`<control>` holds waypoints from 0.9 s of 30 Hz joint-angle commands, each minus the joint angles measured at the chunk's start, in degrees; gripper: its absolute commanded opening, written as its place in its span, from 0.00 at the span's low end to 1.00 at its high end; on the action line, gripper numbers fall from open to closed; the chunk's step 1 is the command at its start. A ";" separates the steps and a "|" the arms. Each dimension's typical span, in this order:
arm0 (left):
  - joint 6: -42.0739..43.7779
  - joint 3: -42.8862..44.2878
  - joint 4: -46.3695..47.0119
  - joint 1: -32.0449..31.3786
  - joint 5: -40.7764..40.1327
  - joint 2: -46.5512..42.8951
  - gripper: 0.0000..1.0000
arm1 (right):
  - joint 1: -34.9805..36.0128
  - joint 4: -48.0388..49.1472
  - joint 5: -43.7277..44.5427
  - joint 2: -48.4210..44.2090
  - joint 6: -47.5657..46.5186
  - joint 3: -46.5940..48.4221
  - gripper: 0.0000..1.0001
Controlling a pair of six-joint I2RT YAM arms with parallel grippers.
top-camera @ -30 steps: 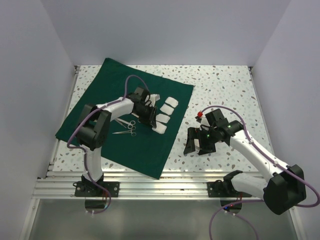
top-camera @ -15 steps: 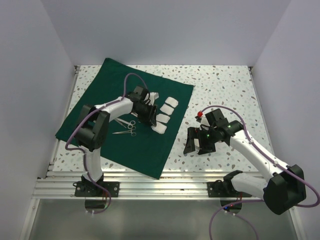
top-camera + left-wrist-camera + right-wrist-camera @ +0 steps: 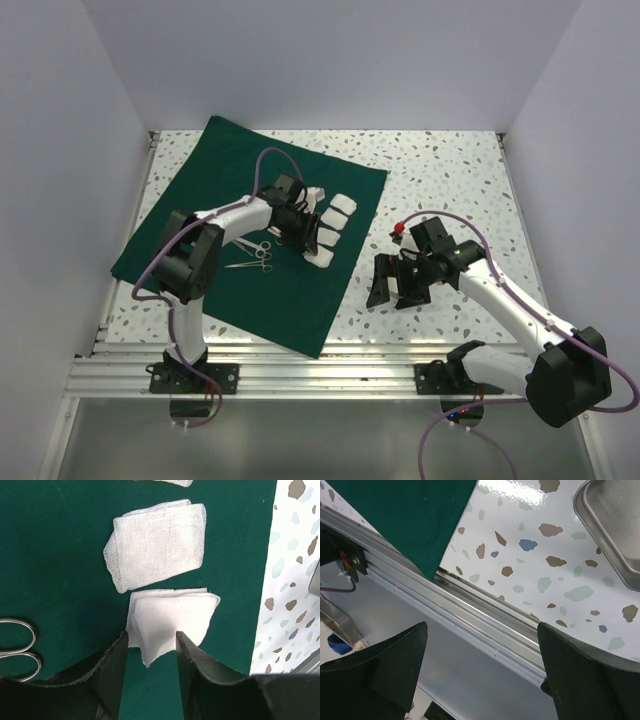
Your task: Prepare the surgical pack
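Left gripper (image 3: 150, 642) stood half open astride the near gauze (image 3: 172, 615), pinching nothing. It needed a straight lift clear, not dragging cloth toward the far gauze (image 3: 157, 542) at 12 o'clock. Right gripper (image 3: 480, 665) gaped wide, empty.

robot lab test cell: plain white walls (image 3: 330, 60) round a speckled table (image 3: 450, 160) w/ alu rail (image 3: 320, 378) at front.

The scissors (image 3: 20, 653) show only their finger loops at the edge, and the steel tray (image 3: 615, 527) is cropped.
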 commanded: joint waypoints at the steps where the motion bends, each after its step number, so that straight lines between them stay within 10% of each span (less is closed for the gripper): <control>1: 0.71 -0.58 1.97 -0.14 -0.26 0.85 0.46 | -0.10 1.28 -1.05 0.25 -0.19 0.41 0.95; 15: 1.67 -1.63 2.68 -0.14 -1.22 4.36 0.37 | -0.19 0.66 -0.96 0.07 -0.19 0.93 0.95; 27: 0.97 -2.25 3.20 -0.23 -1.05 2.00 0.06 | -0.19 0.75 -0.88 0.33 -0.10 1.20 0.95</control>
